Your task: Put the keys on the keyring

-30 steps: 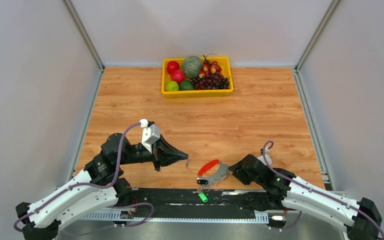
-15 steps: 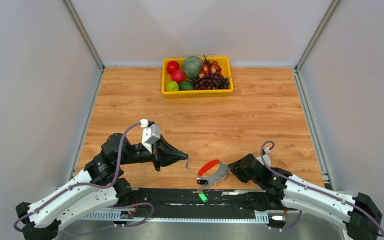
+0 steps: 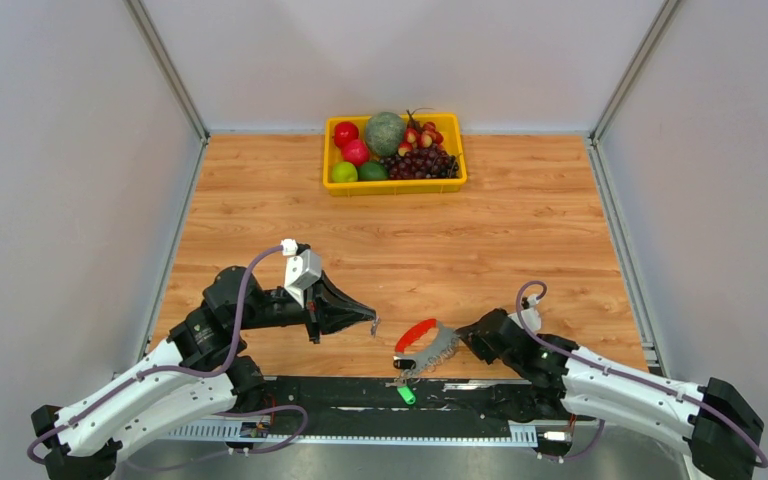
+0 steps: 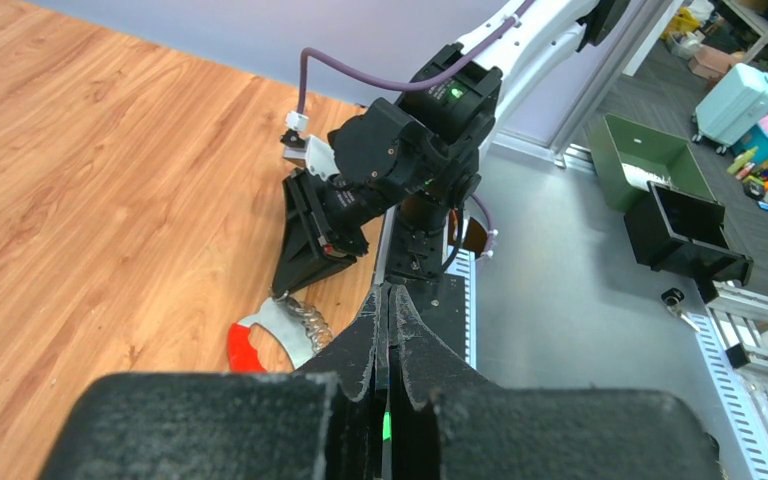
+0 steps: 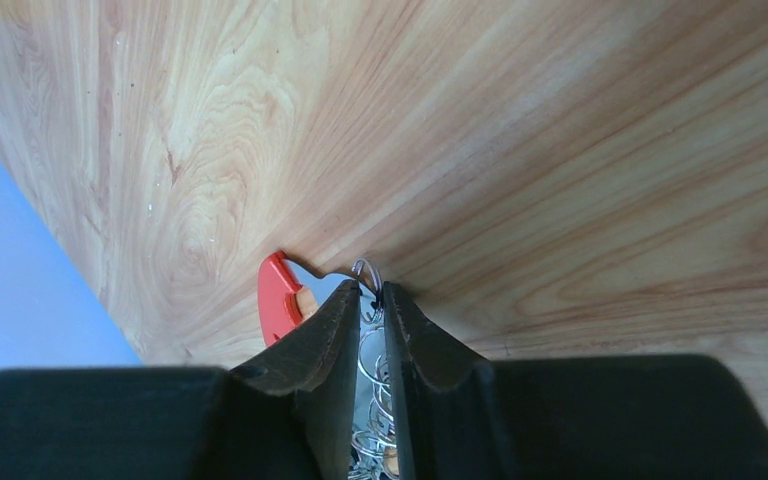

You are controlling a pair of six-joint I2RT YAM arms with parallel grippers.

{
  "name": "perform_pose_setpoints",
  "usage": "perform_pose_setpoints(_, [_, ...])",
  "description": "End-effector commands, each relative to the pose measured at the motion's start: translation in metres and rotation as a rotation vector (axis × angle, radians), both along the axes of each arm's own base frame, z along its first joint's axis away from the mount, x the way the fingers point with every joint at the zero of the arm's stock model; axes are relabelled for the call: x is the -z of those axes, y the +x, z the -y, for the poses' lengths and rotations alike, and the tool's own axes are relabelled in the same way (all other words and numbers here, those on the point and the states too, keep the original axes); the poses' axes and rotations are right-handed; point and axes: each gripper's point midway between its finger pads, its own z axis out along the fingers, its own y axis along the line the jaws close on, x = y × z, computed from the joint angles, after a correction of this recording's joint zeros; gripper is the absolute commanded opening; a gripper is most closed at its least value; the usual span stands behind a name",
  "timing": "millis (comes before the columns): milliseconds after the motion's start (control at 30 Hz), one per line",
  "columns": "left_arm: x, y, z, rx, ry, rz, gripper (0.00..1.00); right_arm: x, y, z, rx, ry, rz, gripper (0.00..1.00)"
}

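Observation:
The keyring (image 3: pixel 438 349) lies near the table's front edge: a grey, brush-edged charm (image 4: pixel 278 322) with a row of silver rings (image 5: pixel 372 350). A red curved plastic piece (image 3: pixel 415 333) (image 5: pixel 276 300) lies against it. I cannot tell whether that piece is a key's head. My right gripper (image 3: pixel 457 340) (image 5: pixel 373 290) has its fingers closed in on the rings from both sides. My left gripper (image 3: pixel 373 321) (image 4: pixel 388 290) hovers just left of the red piece, shut. A thin silver bit, seemingly a key, is pinched edge-on and pokes out of its tips.
A yellow basket (image 3: pixel 396 186) of fruit stands at the back centre. A small green piece (image 3: pixel 405 394) lies on the black base rail (image 3: pixel 340 392) between the arms. Grey walls close in the left and right sides.
My right gripper has slid a little left onto the rings and its jaws have narrowed around them. The left arm has not moved.

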Motion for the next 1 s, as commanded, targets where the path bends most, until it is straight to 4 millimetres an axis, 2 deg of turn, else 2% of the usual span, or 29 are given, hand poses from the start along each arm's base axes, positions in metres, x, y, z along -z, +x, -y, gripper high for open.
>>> perform_pose_setpoints(0, [-0.013,-0.002,-0.002,0.007,-0.029,0.048,0.0,0.013,0.002,0.017,0.029,-0.093,0.004,0.2])
perform_pose_setpoints(167, [-0.013,-0.003,-0.002,0.008,-0.03,0.051,0.0,0.005,0.011,0.018,0.025,-0.136,0.05,0.12])
perform_pose_setpoints(267, [-0.013,-0.003,-0.002,0.008,-0.029,0.05,0.0,-0.003,0.019,0.019,0.017,-0.173,0.096,0.01])
perform_pose_setpoints(433, [-0.013,-0.003,-0.003,0.006,-0.03,0.051,0.0,-0.033,0.036,0.011,-0.041,-0.212,0.224,0.0])
perform_pose_setpoints(667, [-0.014,-0.003,-0.004,0.003,-0.037,0.054,0.0,-0.12,0.059,-0.011,-0.207,-0.249,0.54,0.0])
perform_pose_setpoints(800, [-0.018,-0.003,-0.005,0.0,-0.046,0.057,0.0,-0.163,0.059,-0.028,-0.34,-0.244,0.701,0.0])
perform_pose_setpoints(967, [-0.023,-0.004,-0.007,-0.006,-0.057,0.056,0.0,-0.215,0.047,-0.048,-0.517,-0.225,0.912,0.0])
